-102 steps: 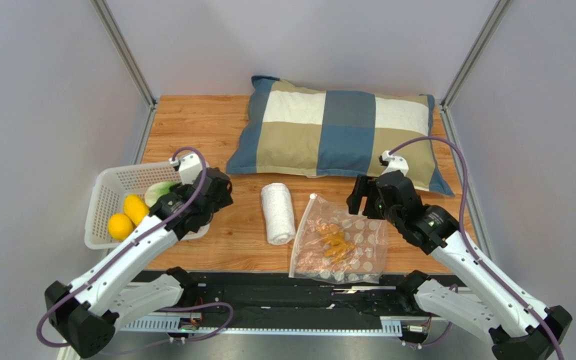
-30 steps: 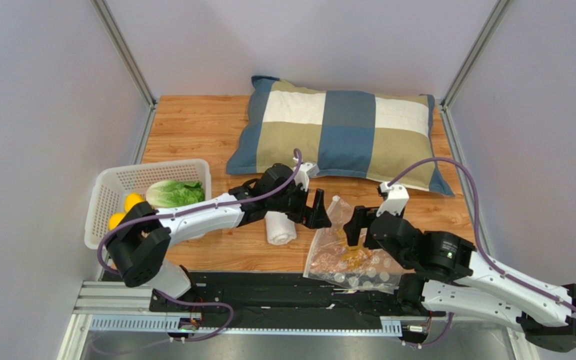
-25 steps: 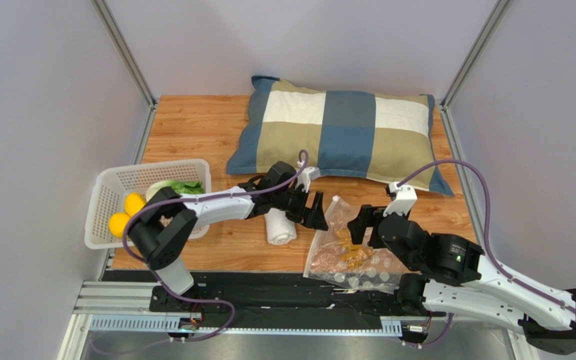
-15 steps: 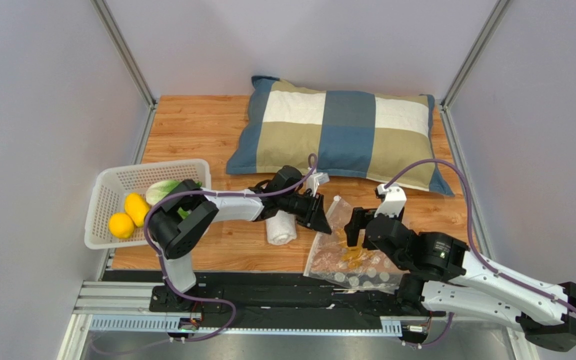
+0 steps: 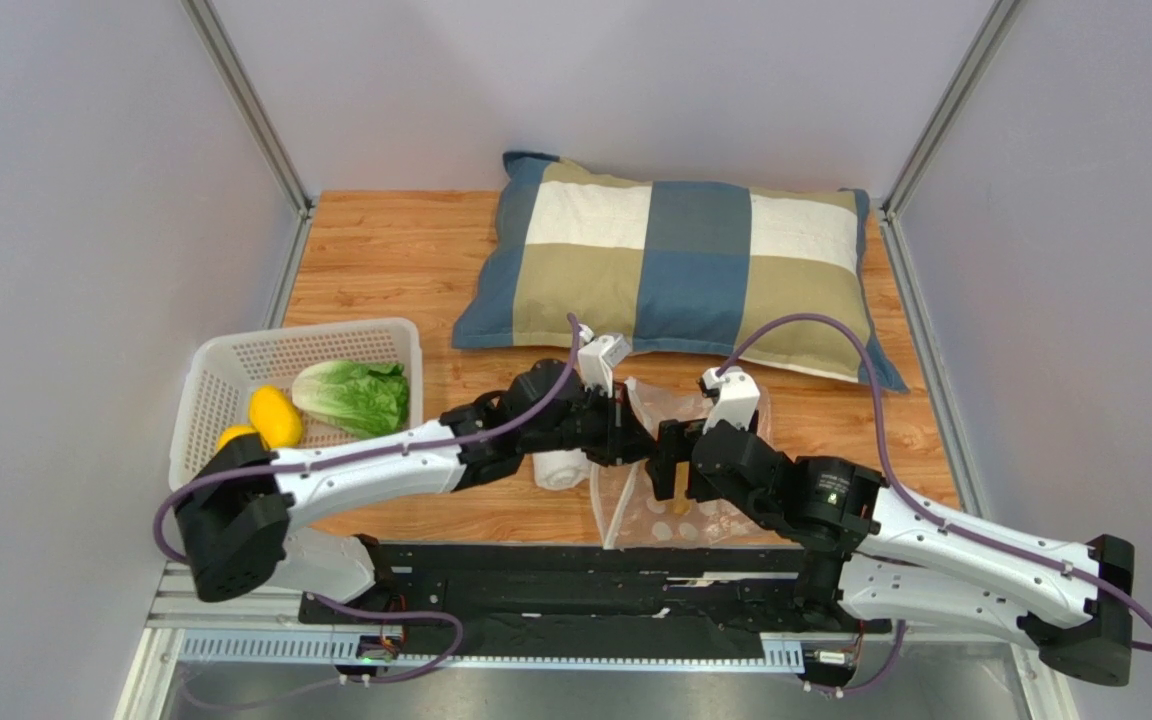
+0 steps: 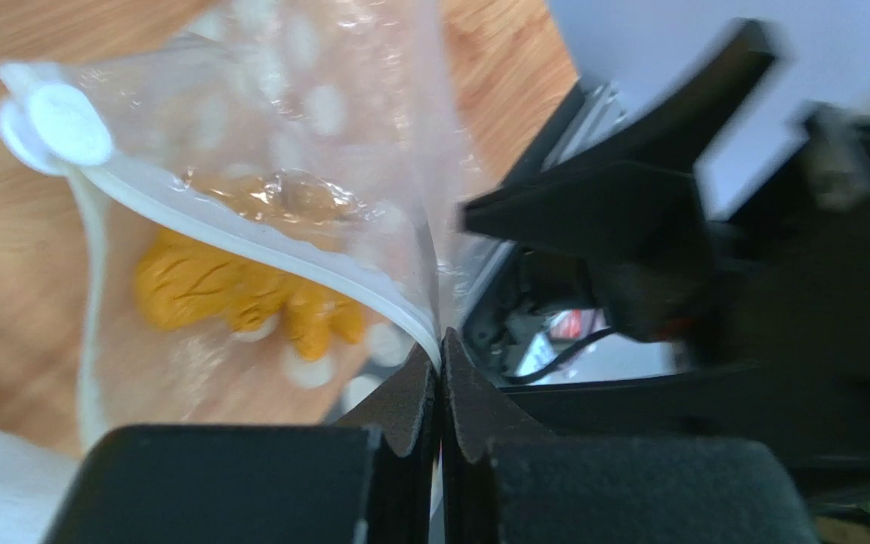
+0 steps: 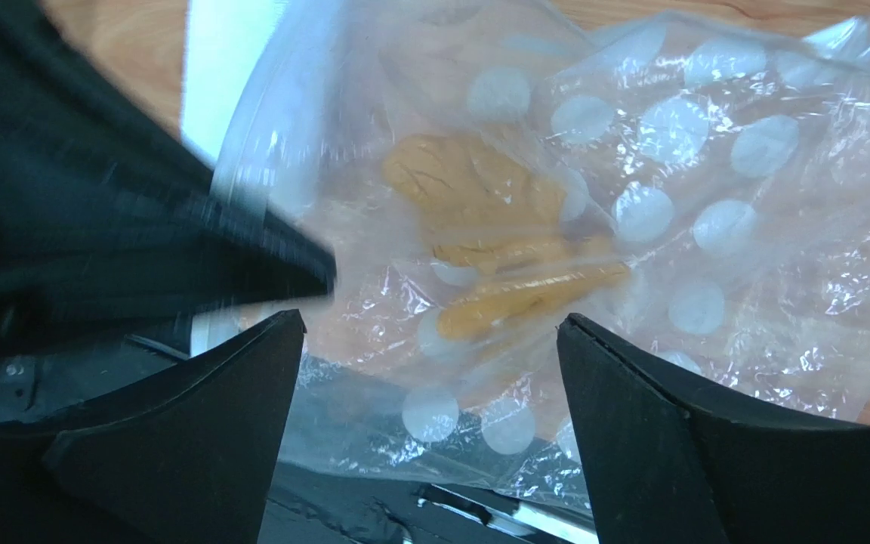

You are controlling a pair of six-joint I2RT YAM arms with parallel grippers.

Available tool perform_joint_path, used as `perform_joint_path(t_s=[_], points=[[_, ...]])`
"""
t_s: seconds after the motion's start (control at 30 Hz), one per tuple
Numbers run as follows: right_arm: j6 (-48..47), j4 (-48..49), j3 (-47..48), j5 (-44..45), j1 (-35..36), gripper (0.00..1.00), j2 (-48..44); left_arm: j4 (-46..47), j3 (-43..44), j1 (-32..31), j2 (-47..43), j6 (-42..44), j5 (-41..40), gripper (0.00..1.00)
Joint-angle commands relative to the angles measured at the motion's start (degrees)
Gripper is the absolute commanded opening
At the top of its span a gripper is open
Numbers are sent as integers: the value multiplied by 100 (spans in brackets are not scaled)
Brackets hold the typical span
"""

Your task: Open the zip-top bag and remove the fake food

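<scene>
The clear dotted zip-top bag [image 5: 636, 513] lies near the table's front edge, its mouth end lifted. My left gripper [image 6: 441, 346] is shut on the bag's white zip strip [image 6: 235, 232]; from above it [image 5: 630, 426] sits at the middle of the bag's left edge. Yellow-orange fake food pieces [image 7: 505, 263] lie inside the bag [image 7: 678, 227]. My right gripper [image 7: 431, 329] hangs open just above the bag, next to the left gripper, and holds nothing. A green cabbage [image 5: 357, 396] and yellow lemons [image 5: 271, 416] rest in the white basket [image 5: 222, 368].
A rolled white towel [image 5: 555, 468] lies just left of the bag, mostly under my left arm. A checked pillow [image 5: 672, 267] fills the back of the table. Black rails [image 5: 537, 593] run along the front edge below the bag.
My left gripper has closed on the bag's zip strip and lifted that end. The right arm has swung left, bringing its open gripper close beside the left one over the bag.
</scene>
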Motion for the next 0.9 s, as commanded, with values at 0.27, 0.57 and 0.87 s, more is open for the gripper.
perform_joint_path(t_s=[0.27, 0.57, 0.87], points=[[-473, 825, -396, -120, 339, 94, -1292, -1101, 1087, -633, 486, -1265, -2214, 0], [-481, 992, -731, 310, 479, 93, -872, -793, 1113, -651, 584, -1528, -1977, 0], [-586, 1940, -1064, 1611, 1244, 94, -537, -724, 867, -642, 346, -1872, -2039, 0]])
